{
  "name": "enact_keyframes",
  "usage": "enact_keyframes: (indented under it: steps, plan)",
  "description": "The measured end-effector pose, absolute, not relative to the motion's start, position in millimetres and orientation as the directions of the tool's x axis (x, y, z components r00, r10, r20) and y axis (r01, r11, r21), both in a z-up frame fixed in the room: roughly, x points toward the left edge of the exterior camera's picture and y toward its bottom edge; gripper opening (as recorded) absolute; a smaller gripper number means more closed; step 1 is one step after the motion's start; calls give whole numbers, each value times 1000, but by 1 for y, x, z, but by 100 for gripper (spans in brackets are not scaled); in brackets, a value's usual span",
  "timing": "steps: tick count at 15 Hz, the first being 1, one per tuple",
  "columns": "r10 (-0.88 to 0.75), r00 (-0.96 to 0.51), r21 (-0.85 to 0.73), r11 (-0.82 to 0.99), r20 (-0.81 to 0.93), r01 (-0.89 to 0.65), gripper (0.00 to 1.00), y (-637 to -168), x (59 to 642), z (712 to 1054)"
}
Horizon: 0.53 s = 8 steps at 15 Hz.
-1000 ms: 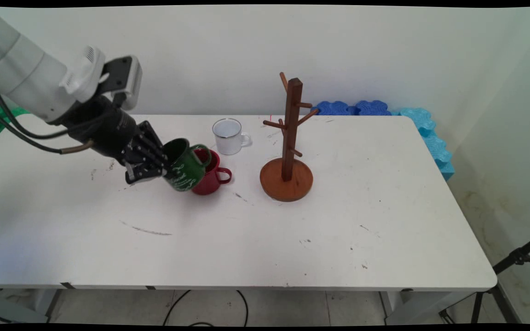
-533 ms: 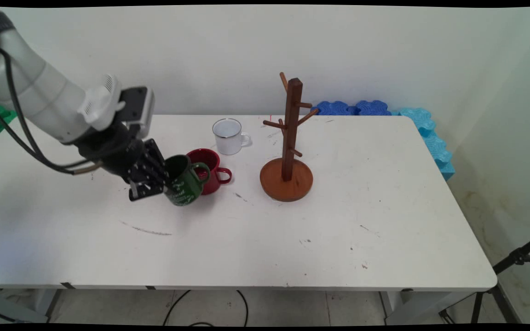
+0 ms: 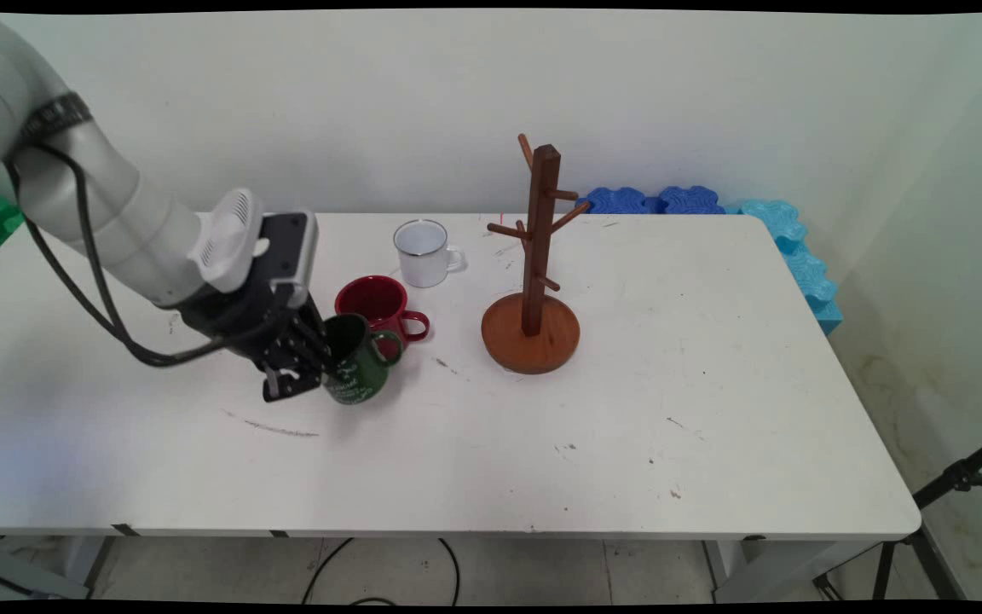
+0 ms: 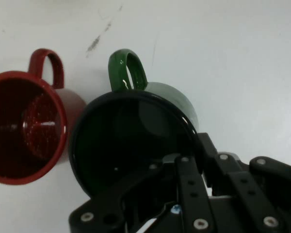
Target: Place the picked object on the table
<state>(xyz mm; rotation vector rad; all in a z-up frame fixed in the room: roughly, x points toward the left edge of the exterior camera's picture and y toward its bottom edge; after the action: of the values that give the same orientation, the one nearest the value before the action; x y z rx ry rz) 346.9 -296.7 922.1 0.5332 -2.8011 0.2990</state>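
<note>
A black two-finger claw (image 3: 308,367) on a white arm is clamped on the rim of a dark green enamel mug with white lettering (image 3: 359,371), one finger inside the wall and one outside (the hand view shows the linkage over the mug's dark mouth (image 4: 131,141)). The mug hangs tilted, low over the white surface (image 3: 542,443); whether its base touches cannot be told.

Just beyond the claw, almost touching the green mug, stands a red glazed mug (image 3: 380,307). Judged from this, such a rim grip calls for slow, level motion and clearance from that neighbour.

Further right stand a small white enamel mug (image 3: 423,253) and, well apart, a brown wooden mug tree with pegs (image 3: 538,256).
</note>
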Motion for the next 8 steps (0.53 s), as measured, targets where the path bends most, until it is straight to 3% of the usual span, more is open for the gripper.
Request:
enact_keyframes:
  steps: [8]
  plan:
    - [-316, -900, -157, 914, 301, -373, 0, -295, 336, 894]
